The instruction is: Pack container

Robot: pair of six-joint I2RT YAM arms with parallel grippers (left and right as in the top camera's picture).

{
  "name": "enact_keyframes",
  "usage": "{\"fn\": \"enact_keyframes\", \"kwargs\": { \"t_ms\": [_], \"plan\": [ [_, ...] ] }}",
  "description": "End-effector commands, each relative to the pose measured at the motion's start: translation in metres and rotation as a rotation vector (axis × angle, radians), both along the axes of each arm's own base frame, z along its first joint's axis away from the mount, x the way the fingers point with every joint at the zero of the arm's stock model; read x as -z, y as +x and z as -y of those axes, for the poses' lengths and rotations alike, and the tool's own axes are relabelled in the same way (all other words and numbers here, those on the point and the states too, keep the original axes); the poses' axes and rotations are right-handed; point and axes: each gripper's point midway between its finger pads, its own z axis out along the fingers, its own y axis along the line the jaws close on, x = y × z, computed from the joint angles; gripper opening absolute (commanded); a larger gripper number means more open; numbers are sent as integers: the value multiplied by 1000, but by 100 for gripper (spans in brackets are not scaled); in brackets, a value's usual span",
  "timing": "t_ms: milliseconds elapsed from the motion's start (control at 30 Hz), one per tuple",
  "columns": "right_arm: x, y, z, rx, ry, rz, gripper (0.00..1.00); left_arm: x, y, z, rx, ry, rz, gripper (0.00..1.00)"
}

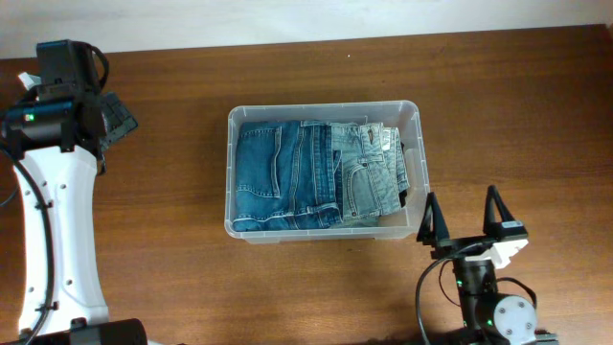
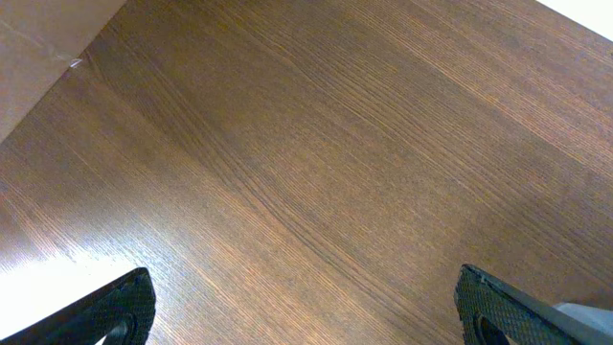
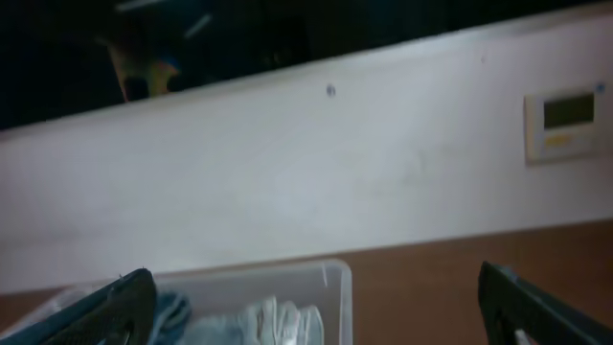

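Observation:
The container (image 1: 419, 144) is a clear plastic bin at the middle of the table. It holds folded jeans: a darker blue pair (image 1: 283, 177) on the left and a lighter pair (image 1: 369, 172) on the right. My left gripper (image 1: 117, 117) is open and empty at the far left, well apart from the bin; in the left wrist view (image 2: 306, 311) only bare wood lies between its fingers. My right gripper (image 1: 465, 218) is open and empty just off the bin's front right corner. The right wrist view (image 3: 316, 307) shows the bin's rim (image 3: 330, 273) and pale denim (image 3: 273, 321).
The brown wooden table (image 1: 517, 105) spreads around the bin. A white wall (image 3: 306, 172) with a wall panel (image 3: 565, 125) stands behind the table.

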Motion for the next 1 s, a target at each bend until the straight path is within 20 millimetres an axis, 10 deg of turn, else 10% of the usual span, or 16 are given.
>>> {"fn": "enact_keyframes", "kwargs": {
  "t_ms": [0, 700, 967],
  "plan": [
    [10, 1, 8, 32, 24, -2, 98, -9, -2, -2, -7, 8, 23, 99],
    [86, 8, 16, 75, -88, -275, 98, -9, -2, -2, -7, 8, 23, 99],
    [86, 8, 15, 74, -88, -276, 98, -9, -2, -2, -7, 8, 23, 99]
  ]
}}
